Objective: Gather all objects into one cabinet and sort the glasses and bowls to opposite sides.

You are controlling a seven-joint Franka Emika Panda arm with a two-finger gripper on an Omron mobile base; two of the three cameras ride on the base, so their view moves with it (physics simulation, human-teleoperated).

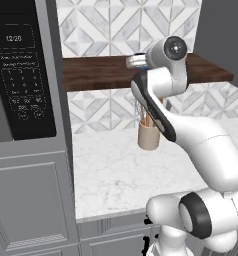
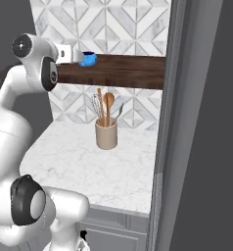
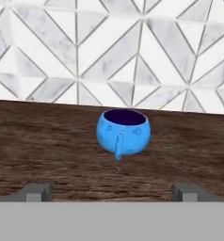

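Patterned grey-and-white tiles back a dark wooden shelf (image 3: 48, 150) fixed to the wall above a white marble counter (image 2: 79, 162). On that shelf, close to the tiled wall, stands a small blue cup (image 3: 123, 132), upright, its dark inside showing and its handle turned toward the hand camera. Below the shelf, on the counter, sits a tan holder of wooden utensils (image 2: 106, 134); off beside the shelf in the left base view is a tall grey cupboard with a built-in microwave (image 1: 21, 75).

The arm is raised to shelf height, and the gripper (image 3: 112, 192) points level at the cup from just in front of it. Its two fingertips (image 3: 35, 192) are spread wide, one on each side of the cup's line, and nothing is between them; the cup is apart from them, further back on the shelf.

My reading is that the step in hand is the approach to pick up this one cup, with the gathering barely begun. The next move calls for sliding straight forward along the shelf until the cup's round body is between the fingers, keeping clear of the protruding handle, then closing gently, since a nudge could push the cup back toward the wall.
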